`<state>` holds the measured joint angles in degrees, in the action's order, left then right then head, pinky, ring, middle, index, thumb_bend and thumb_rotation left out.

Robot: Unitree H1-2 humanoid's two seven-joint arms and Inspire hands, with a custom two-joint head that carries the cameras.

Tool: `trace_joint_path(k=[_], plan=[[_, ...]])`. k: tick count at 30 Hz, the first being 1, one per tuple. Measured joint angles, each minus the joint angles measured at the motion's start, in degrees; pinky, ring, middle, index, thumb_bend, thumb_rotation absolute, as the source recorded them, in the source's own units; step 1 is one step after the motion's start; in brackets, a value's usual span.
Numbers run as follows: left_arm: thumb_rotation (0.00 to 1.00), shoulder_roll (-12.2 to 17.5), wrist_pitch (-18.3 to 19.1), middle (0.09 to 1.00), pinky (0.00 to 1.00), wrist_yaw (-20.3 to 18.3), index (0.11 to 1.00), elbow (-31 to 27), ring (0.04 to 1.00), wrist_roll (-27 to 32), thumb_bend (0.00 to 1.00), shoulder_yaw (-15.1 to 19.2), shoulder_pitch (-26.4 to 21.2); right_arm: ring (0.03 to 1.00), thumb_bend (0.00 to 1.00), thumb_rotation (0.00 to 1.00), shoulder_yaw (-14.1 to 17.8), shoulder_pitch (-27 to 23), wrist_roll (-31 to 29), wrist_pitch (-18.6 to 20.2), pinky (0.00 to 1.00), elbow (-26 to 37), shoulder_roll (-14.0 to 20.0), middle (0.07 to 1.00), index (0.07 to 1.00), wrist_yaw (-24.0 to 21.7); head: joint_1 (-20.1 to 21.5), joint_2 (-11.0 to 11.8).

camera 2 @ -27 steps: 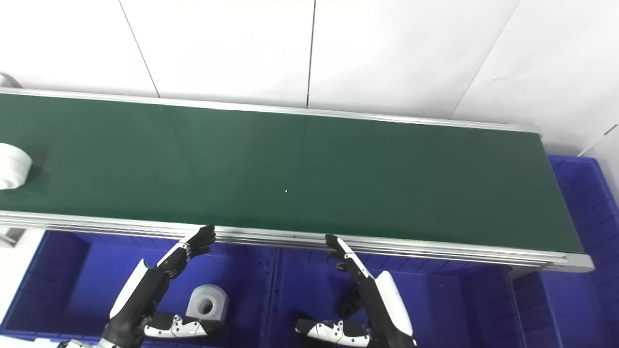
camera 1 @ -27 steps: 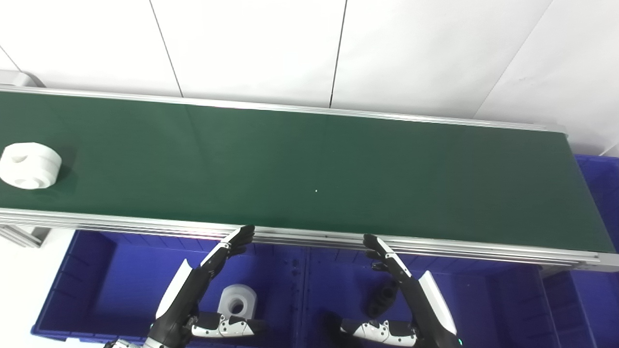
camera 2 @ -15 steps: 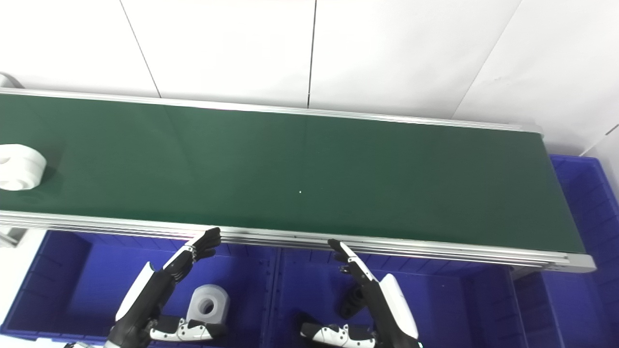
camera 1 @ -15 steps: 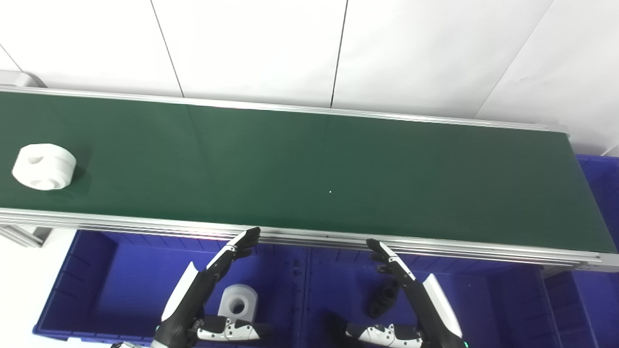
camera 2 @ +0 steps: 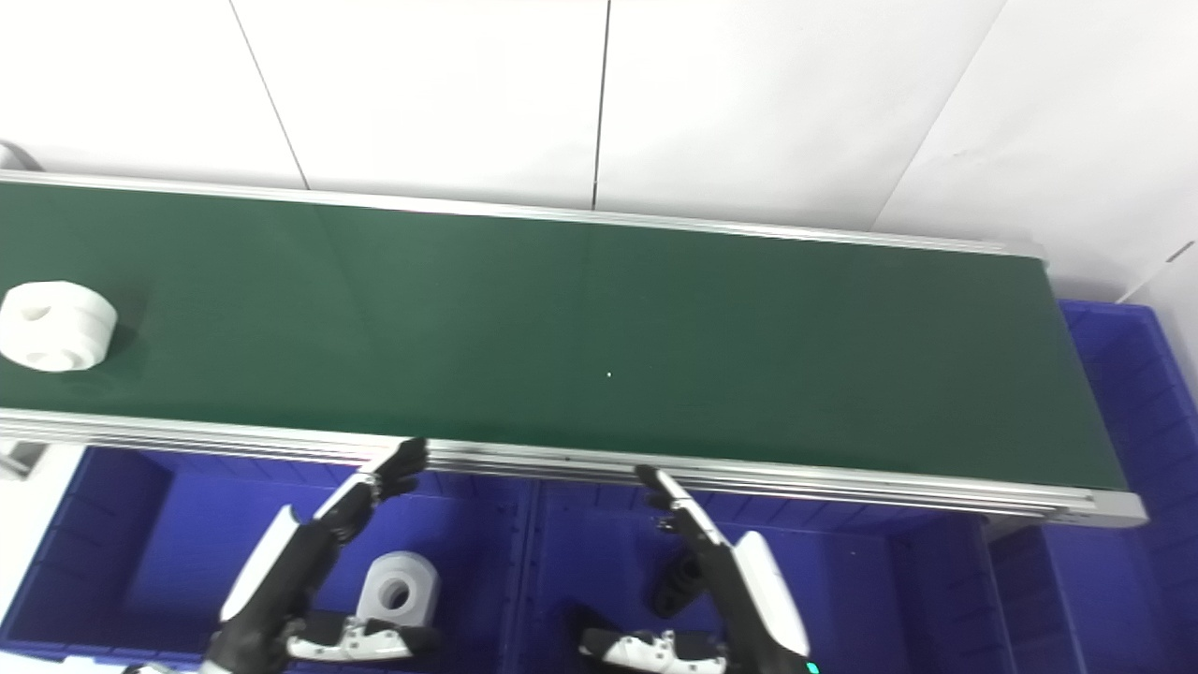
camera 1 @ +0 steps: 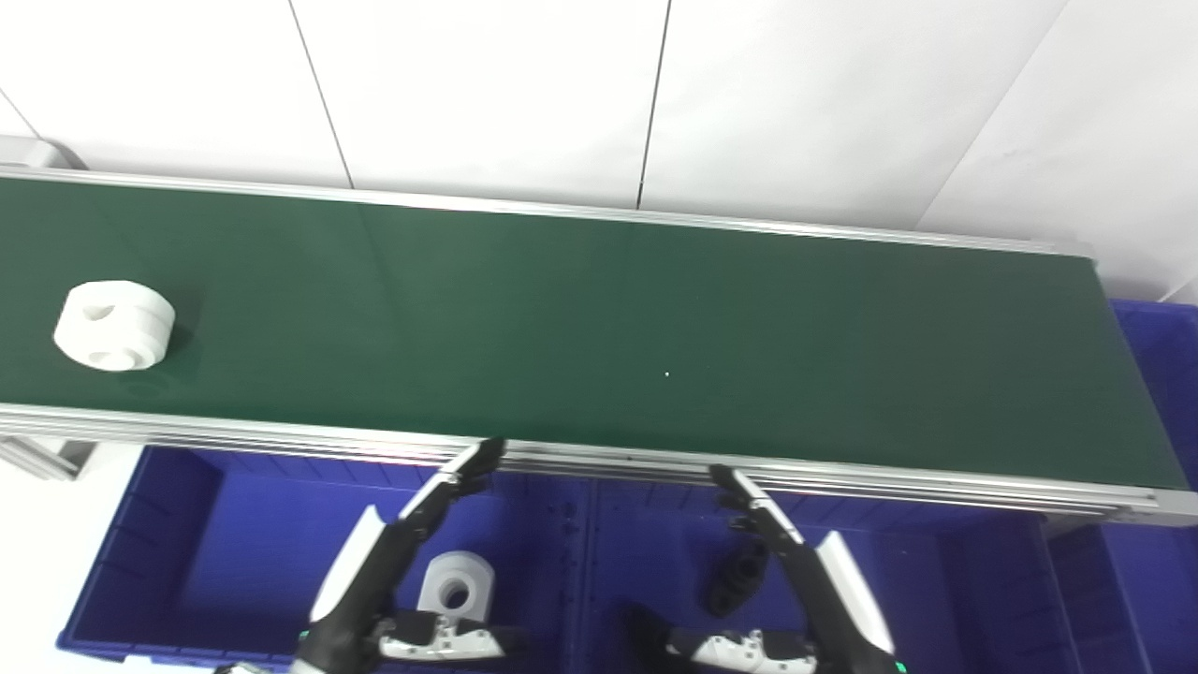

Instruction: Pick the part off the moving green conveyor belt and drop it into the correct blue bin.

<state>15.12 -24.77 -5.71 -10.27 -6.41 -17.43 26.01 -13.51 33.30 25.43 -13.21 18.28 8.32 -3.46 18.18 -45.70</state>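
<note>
White wall panels with thin dark seams back a long green conveyor belt, matte and smooth, framed by ribbed aluminium rails. At its far left rides the white part, a squat, rounded plastic puck with holes in its top and side, near the belt's front edge and well apart from both hands. Below the rail sits the left blue bin, rigid moulded plastic, holding a similar white part. Over it hovers the left hand, empty, fingers straight and slightly spread, thumb out sideways, tips just beside the rail. The right blue bin holds a black part; the right hand waits there likewise empty, fingers extended.

Mistiming looks like the chief risk: the part is moving, so a late reach would let it slide past. Its smooth, curved sides could also slip from a shallow grip, or fingertips could catch the rail on the way up.
</note>
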Motion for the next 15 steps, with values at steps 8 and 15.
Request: trace_joint_path(k=[8, 15], plan=[[0.24, 1.9, 0.0, 0.938, 0.89, -4.0, 0.923, 0.4, 0.922, 6.2, 0.8, 2.1, -0.1, 0.877, 0.84, 0.43, -1.9, -0.4, 3.7, 1.3, 0.81, -0.3, -3.5, 0.907, 0.921, 0.3, -0.9, 0.3], [0.26, 1.8, 0.0, 0.942, 0.88, -6.2, 0.922, 1.3, 0.923, 7.4, 0.83, 5.0, 0.0, 0.867, 0.84, 0.43, -3.0, -0.3, 5.2, 1.4, 0.8, -0.3, -4.4, 0.895, 0.912, 1.0, -3.1, 0.2]])
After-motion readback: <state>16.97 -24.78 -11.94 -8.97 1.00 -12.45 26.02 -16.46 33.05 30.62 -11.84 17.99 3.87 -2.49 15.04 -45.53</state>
